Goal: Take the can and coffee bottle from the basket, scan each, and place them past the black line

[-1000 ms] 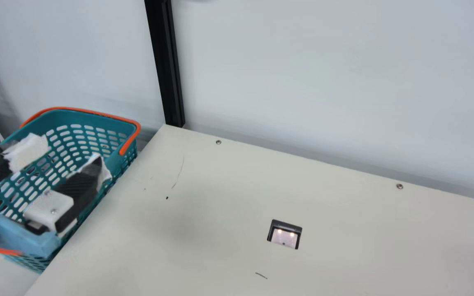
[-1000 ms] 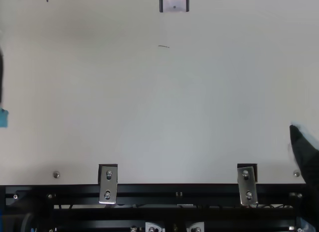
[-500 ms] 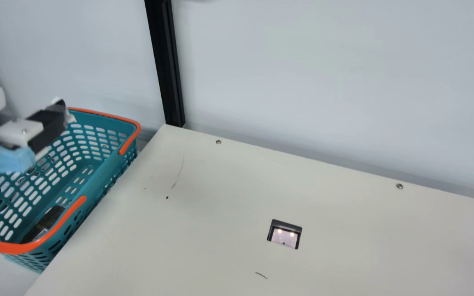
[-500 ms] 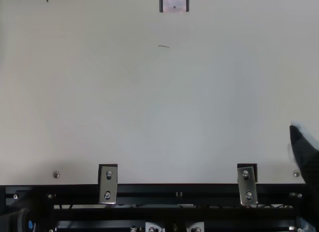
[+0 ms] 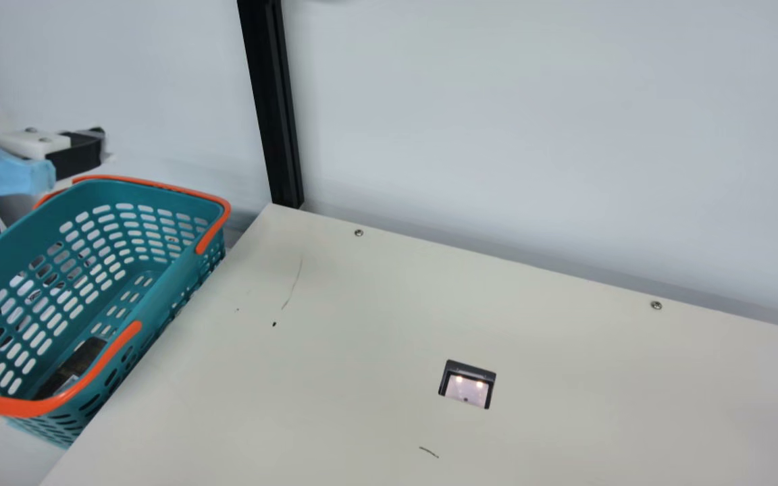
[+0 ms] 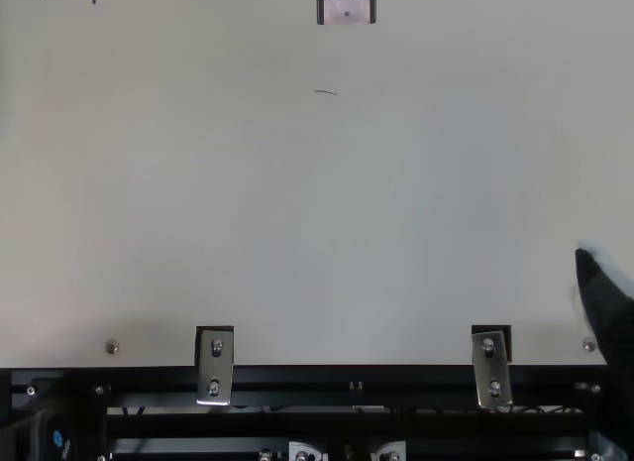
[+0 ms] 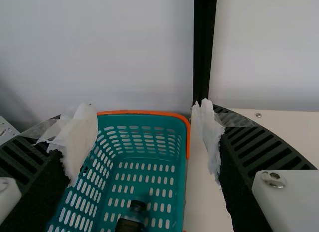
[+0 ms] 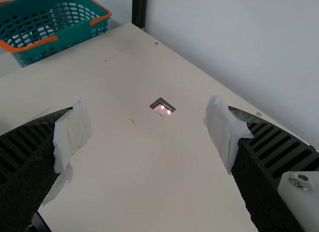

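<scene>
Left wrist view: the left end effector [image 7: 144, 119] is hanging raised near the basket [image 5: 173, 273], its ribbed fingers spreading wide apart with nothing between them. Below, the coffee bottle [image 5: 75, 364] is lying inside the basket's near end, close against the wall facing the worktop [image 5: 362, 371]. Its dark cap [image 7: 138, 205] is pointing toward the basket's far end, and its long axis is running roughly along the basket's length; whether it is tilting I cannot tell. The bottle's nearness to that wall is making the grasp risky, I judge: a descending finger could be striking the rim or orange handle [image 5: 122, 341], or pinching plastic mesh. An off-centre squeeze could be rolling the round body away, and the crumpled white padding [image 7: 207, 137] could be slipping. Farther out, the right end effector [image 8: 147, 110] is waiting over the worktop, fingers apart and empty.
</scene>
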You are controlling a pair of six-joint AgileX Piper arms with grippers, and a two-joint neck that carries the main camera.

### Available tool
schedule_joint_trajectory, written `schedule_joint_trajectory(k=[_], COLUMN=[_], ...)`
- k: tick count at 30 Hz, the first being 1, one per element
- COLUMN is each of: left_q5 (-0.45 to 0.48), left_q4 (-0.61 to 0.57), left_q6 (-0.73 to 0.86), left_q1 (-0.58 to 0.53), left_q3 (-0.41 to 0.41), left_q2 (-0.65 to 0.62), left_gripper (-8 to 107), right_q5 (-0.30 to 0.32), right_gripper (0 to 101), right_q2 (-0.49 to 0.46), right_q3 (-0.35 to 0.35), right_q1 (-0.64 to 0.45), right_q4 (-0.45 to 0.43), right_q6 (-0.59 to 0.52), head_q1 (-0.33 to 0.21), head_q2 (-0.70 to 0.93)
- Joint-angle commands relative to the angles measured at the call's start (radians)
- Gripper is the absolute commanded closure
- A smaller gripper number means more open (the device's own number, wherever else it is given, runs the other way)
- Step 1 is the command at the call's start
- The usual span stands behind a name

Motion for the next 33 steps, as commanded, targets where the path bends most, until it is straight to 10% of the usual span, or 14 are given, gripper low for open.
schedule_joint_trajectory(k=[1, 33], left_q5=[0.0, 0.242], left_q4=[0.0, 0.21], left_q6=[0.0, -0.115], left_q1=[0.0, 0.122], left_q3=[0.0, -0.339], left_q2=[0.0, 0.516], left_gripper=[9, 9], right_q5=[0.0, 0.0], right_gripper=[0, 0], right_q2=[0.0, 0.0], right_q3=[0.0, 0.0], right_q1=[0.0, 0.0], right_q4=[0.0, 0.0], right_q6=[0.0, 0.0], head_q1=[-0.032, -0.032], head_q2=[-0.008, -0.008])
